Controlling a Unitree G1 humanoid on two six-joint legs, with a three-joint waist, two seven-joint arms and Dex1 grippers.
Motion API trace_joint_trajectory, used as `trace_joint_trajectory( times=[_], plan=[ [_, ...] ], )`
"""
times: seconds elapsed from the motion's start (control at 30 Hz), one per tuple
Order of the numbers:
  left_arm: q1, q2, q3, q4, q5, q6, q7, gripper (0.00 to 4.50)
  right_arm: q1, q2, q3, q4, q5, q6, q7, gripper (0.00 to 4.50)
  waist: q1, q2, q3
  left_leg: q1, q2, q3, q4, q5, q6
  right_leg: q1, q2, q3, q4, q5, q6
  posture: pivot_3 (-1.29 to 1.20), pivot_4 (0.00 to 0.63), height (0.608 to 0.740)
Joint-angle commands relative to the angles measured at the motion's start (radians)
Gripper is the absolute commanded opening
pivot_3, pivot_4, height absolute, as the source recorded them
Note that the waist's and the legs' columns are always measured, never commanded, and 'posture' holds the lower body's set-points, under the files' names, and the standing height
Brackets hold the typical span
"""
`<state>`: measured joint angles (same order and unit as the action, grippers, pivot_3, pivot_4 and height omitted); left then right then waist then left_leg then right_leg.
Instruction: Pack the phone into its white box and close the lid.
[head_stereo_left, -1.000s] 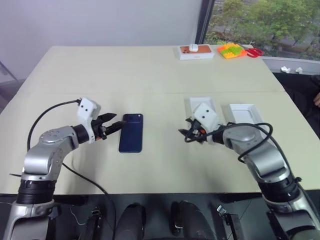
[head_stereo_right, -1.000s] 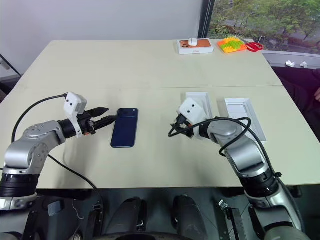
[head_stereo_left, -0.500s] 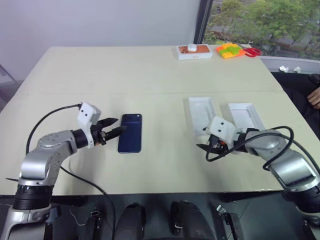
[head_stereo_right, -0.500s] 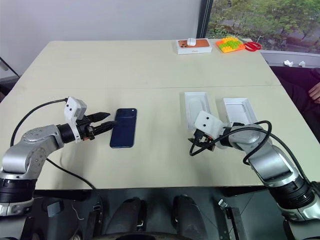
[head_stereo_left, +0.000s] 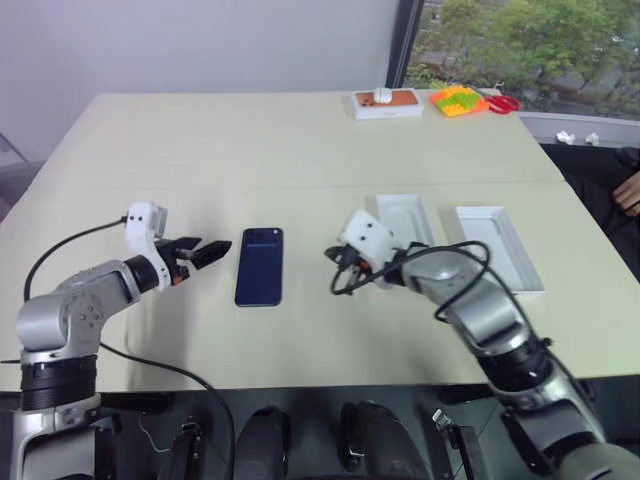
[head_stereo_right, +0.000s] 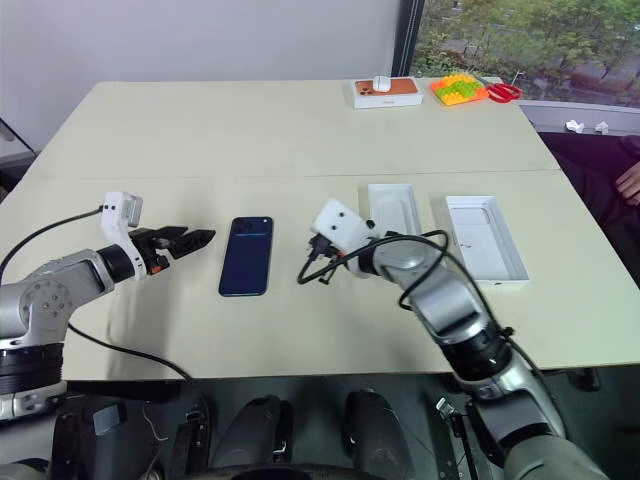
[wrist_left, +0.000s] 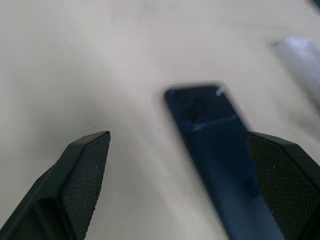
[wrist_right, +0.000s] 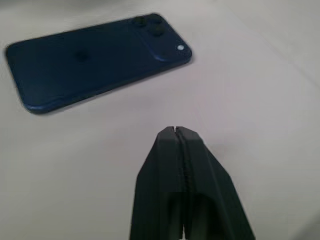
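Phone (head_stereo_left: 260, 266) lies lengthwise, camera end far.

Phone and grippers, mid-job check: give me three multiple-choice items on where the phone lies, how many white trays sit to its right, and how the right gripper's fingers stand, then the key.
1. Where is the phone?
A. Flat on the table, between the two grippers
B. Inside a white tray
C. Held in the left gripper

2. How many white trays lie on the table to the phone's right?
A. None
B. Two
C. Four

3. How do the right gripper fingers stand?
A. Wide open
B. Clamped on the phone
C. Shut, holding nothing

Key: 1 A, the phone lies bare on the tabletop, touched by neither gripper. 2 B, one tray and another lie side by side. 3 C, the right wrist view shows the fingers pressed together, short of the phone.
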<state>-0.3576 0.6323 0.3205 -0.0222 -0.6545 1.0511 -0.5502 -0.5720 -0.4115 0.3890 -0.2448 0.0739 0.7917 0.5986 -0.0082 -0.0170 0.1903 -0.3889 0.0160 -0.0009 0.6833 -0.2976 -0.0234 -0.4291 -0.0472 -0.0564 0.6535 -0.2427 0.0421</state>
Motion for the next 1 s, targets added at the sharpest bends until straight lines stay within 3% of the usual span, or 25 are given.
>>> trace_joint_trajectory(
  times=[0.03,0.2,0.33,0.6,1.0],
  plan=[
    [-0.049,0.025,0.028,0.047,-0.043,0.206,0.043,4.5,-0.044,0.031,0.05,0.048,-0.071,-0.04,-0.042,0.03,-0.001,0.0,0.0,0.0,0.0,0.0,0.0,0.0,0.0,0.0,0.0,0.0,0.0,0.0,0.0,0.0,0.15,0.74],
    [-0.132,-0.011,0.102,0.163,-0.092,0.433,0.068,4.5,-0.073,0.076,0.12,0.108,-0.107,-0.062,-0.016,0.03,-0.005,0.0,0.0,0.001,0.0,0.0,0.0,0.0,0.0,0.0,0.0,0.0,0.001,0.0,0.0,0.0,0.15,0.74],
    [-0.141,-0.046,0.081,0.173,-0.142,0.558,0.058,4.5,-0.1,0.125,0.171,0.18,-0.131,-0.092,0.005,0.03,-0.006,0.001,-0.001,0.002,0.0,0.0,0.0,0.0,0.0,0.0,0.0,0.0,0.002,0.0,0.0,0.0,0.15,0.74],
    [-0.115,-0.059,0.023,0.151,-0.278,0.563,0.091,4.5,-0.143,0.199,0.19,0.273,-0.132,-0.131,0.057,0.03,-0.002,0.001,-0.002,0.002,-0.002,0.0,0.0,0.001,-0.001,0.001,-0.004,0.0,0.002,0.0,0.0,0.0,0.15,0.74],
    [-0.103,-0.136,0.042,0.136,-0.43,0.563,0.191,4.5,-0.153,0.257,0.188,0.343,-0.15,-0.173,0.084,0.03,-0.003,0.003,-0.006,0.008,-0.002,0.0,-0.002,0.0,-0.001,0.006,-0.005,0.001,0.002,0.0,0.0,0.0,0.15,0.74]
  ],
)
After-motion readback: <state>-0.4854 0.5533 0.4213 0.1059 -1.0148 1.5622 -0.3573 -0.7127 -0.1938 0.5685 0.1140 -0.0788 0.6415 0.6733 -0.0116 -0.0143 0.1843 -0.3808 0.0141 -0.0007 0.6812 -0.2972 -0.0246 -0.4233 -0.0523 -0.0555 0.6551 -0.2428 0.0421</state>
